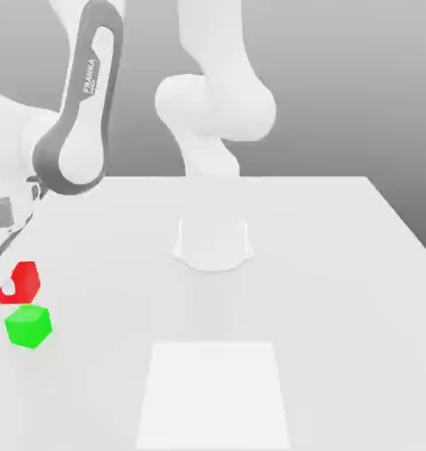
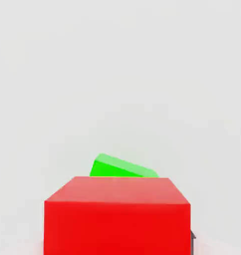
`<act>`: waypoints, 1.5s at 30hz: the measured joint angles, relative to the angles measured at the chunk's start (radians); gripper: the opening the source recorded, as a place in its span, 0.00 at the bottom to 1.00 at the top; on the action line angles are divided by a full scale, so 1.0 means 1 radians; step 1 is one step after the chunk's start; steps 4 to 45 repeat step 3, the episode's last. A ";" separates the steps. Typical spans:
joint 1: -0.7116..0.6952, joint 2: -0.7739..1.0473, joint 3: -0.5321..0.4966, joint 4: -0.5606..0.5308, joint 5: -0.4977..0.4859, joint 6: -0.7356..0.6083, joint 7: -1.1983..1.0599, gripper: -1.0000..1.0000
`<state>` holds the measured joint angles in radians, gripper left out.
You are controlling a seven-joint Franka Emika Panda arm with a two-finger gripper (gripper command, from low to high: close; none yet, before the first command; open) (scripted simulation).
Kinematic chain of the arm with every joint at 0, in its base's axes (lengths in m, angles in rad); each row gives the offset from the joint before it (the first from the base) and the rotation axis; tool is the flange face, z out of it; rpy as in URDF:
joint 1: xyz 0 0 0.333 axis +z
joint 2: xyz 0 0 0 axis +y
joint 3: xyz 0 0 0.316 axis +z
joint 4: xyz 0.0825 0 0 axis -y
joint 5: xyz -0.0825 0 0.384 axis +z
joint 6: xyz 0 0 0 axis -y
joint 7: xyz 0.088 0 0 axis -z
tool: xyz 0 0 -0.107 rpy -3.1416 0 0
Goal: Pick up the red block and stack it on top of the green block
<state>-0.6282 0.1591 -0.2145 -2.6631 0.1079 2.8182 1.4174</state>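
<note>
Above green block (image 1: pixel 28 326): red block (image 1: pixel 23 282) is hanging close overhead.
Around it: white table (image 1: pixel 340 291) is lying bare.

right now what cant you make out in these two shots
- Gripper: exterior view, cut by the picture's left edge; the fingers mostly sit behind the red block.
- Green block: hand view, its nearer part is covered by the red block.
- Gap between the blocks: in the exterior view red sits just above the green block; contact cannot be judged.

The small glossy red cube (image 1: pixel 23 282) sits just above the small glossy green cube (image 1: pixel 28 326), far toward the exterior view's left of the white table (image 1: pixel 340 291)
</note>
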 joint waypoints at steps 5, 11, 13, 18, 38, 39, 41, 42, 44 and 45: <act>0.000 0.000 0.000 0.000 0.000 0.000 0.000 1.00; 0.000 0.000 0.000 0.000 0.000 0.000 0.000 1.00; 0.000 0.000 0.000 0.000 0.000 0.000 0.000 1.00; 0.000 0.000 0.000 0.000 0.000 0.000 0.000 1.00; 0.000 0.000 0.000 0.000 0.000 0.000 0.000 1.00; 0.000 0.000 0.000 0.000 0.000 0.000 0.000 1.00; 0.000 0.000 0.000 0.000 0.000 0.000 0.000 1.00; 0.000 0.000 0.000 0.000 0.000 0.000 0.000 1.00; 0.000 0.000 0.000 0.000 0.000 0.000 0.000 1.00; 0.000 0.000 0.000 0.000 0.000 0.000 0.000 1.00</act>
